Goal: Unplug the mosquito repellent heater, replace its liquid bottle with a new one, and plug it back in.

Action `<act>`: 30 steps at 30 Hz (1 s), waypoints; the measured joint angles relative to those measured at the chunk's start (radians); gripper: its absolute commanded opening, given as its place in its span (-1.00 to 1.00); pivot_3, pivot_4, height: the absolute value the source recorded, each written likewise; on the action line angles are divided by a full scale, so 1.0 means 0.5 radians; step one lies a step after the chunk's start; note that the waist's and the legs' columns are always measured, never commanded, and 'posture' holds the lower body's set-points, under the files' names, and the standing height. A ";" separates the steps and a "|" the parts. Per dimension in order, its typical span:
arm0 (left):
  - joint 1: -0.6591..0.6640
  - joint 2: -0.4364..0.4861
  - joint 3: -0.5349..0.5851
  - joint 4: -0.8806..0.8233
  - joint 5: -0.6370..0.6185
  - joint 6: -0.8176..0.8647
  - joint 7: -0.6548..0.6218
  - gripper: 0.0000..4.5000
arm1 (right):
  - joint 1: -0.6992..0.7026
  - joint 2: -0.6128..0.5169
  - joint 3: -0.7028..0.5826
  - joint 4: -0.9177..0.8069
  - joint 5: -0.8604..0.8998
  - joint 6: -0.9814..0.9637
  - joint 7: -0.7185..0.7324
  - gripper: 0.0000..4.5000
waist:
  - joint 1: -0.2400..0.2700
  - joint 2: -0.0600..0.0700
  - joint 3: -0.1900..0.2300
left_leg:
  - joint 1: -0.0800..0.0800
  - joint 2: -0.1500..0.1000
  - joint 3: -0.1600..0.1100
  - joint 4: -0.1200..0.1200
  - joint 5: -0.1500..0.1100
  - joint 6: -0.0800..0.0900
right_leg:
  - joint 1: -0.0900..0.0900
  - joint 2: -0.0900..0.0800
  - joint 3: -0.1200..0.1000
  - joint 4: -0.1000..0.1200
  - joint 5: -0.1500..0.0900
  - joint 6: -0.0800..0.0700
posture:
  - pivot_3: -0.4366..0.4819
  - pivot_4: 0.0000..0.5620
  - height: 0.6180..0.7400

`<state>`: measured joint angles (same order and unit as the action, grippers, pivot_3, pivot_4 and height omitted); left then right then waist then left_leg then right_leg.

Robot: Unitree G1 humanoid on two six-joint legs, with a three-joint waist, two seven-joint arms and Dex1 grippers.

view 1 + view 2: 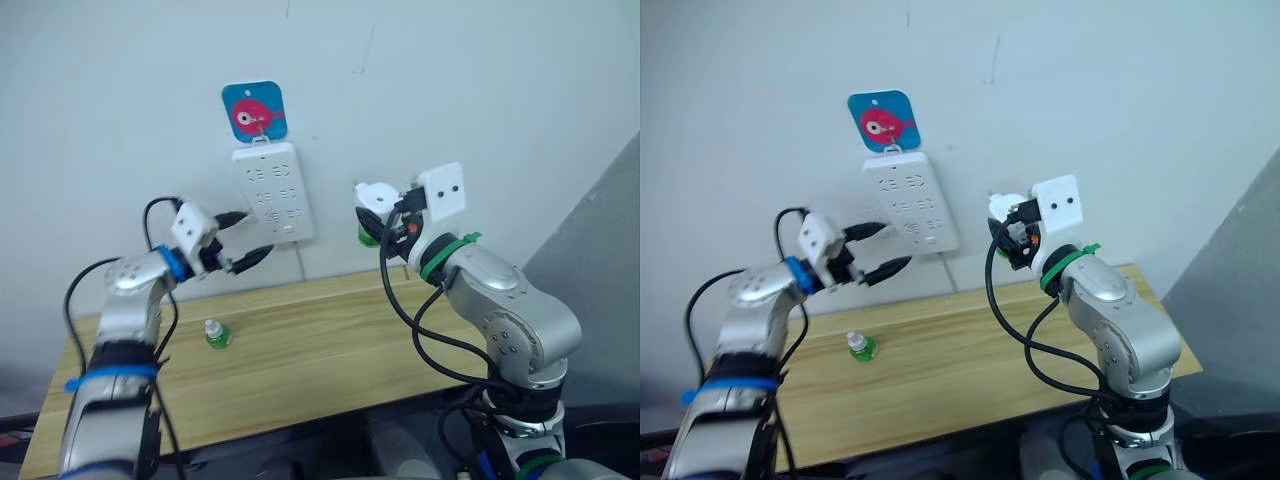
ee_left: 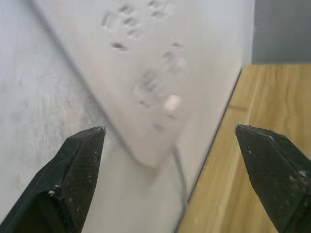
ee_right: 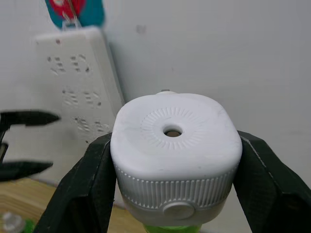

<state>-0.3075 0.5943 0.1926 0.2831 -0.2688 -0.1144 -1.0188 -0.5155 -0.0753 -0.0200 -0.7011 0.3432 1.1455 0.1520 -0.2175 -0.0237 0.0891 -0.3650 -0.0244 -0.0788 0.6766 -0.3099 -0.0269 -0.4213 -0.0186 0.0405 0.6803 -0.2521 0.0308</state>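
Right arm is raised mid-frame, its right pincer (image 3: 172,194) clamped around the mosquito repellent heater (image 3: 175,145), held in the air near the wall. Left arm reaches up, left pincer (image 1: 245,240) spread wide and empty just beside the power strip (image 1: 272,190). A small green bottle (image 1: 216,335) stands on the desk (image 1: 330,350), lower left.

The prongs of the mosquito repellent heater (image 3: 176,155) are hidden behind its body in the right wrist view, and the green bottle (image 3: 171,228) beneath it is cut off by the picture's edge at 6 o'clock. In the left wrist view the power strip (image 2: 150,73) is blurred, but its sockets can still be made out. The label of the small green bottle (image 1: 216,335) on the table (image 1: 330,370) is too small to be read.
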 measured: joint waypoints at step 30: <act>-0.135 -0.635 -0.522 -0.831 -0.129 0.300 0.532 1.00 | 0.058 0.460 -0.654 0.139 1.663 -0.203 -1.090 0.30 | -0.005 0.030 0.010 | 0.010 0.003 0.004 0.004 0.000 0.001 | 0.017 0.023 0.007 -0.003 -0.001 0.002 | -0.57 -0.82 1.00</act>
<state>-0.3749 0.2770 -0.0683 -0.1326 -0.3333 0.0356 -0.7526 -0.4864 0.1549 -0.3469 -0.6314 1.1749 1.0442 -0.3931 -0.2200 -0.0089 0.0939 -0.3602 -0.0227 -0.0768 0.6787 -0.3098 -0.0262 -0.4128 -0.0073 0.0441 0.6790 -0.2526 0.0316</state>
